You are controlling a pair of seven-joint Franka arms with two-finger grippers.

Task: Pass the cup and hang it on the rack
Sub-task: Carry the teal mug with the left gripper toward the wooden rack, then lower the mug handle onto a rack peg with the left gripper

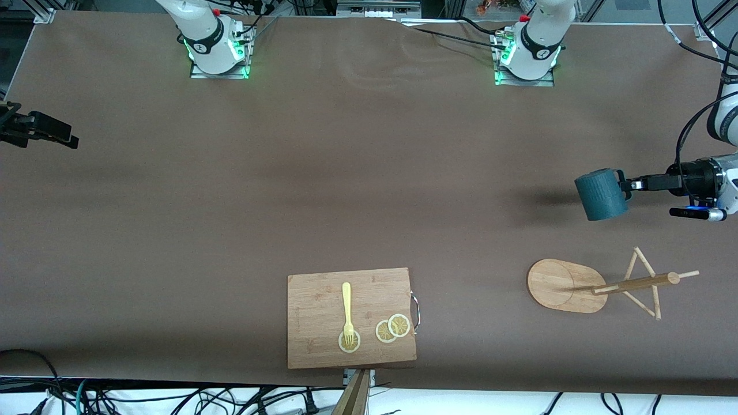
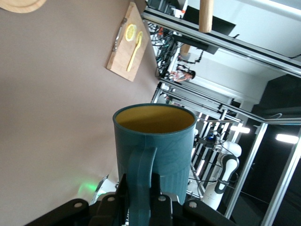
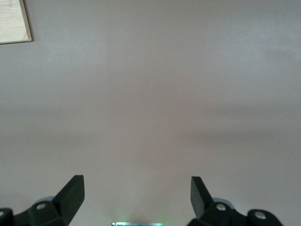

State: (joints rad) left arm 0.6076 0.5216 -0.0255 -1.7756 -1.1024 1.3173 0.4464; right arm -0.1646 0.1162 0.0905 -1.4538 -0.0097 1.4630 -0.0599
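— What's the left gripper got?

— I see it clamped on the handle of the ribbed teal cup, held sideways in the air above the worktop, up past the rack. The rack's pale wooden pegs look foreshortened.

— And the right gripper?

— Spread wide, empty, over bare worktop; mostly cut off in front view.

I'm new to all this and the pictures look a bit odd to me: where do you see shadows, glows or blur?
Front view: the cup in the left gripper throws a soft dark shadow on the table; green glows ring both arm bases. Left wrist view: the cup's handle is sharp, the room past it darker with bright lamps. Right wrist view: the open right gripper hangs over evenly lit tabletop with faint shadow bands.
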